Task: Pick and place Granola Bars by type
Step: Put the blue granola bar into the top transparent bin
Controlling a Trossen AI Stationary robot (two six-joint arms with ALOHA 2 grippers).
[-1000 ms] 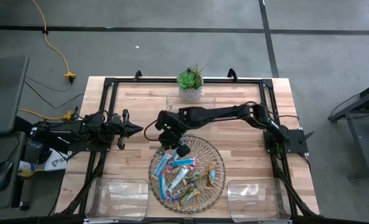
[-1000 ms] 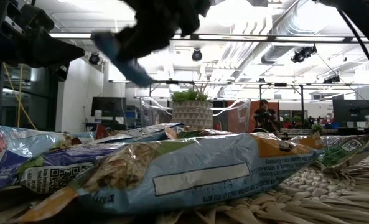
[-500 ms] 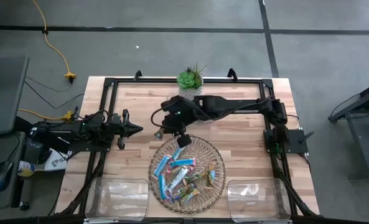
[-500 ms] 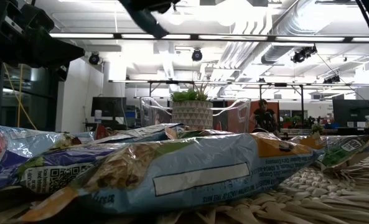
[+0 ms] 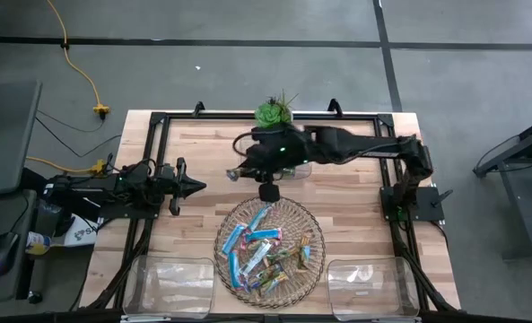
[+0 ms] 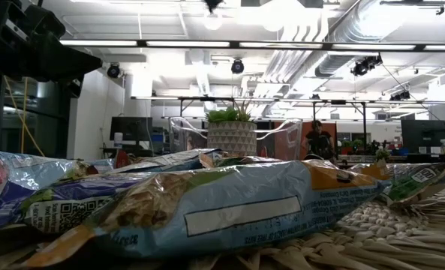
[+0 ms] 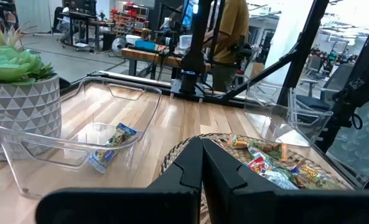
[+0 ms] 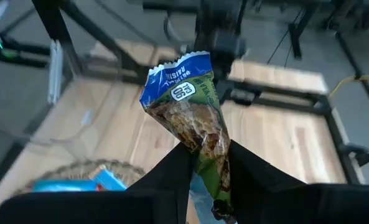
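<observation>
The right gripper, jaws pinching one granola bar, hung toward twelve o'clock of the wicker tray, seemingly carrying it to the clear bin, while the left gripper, jaws shut, waited at nine o'clock.

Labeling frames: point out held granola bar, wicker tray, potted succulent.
held granola bar (image 8: 190, 112), right wrist view, middle of wrapper.
wicker tray (image 5: 312, 226), high view, bare right rim.
potted succulent (image 5: 271, 113), high view, green leaves.

free: bare table left-rear | blocked: plant, wicker tray
</observation>
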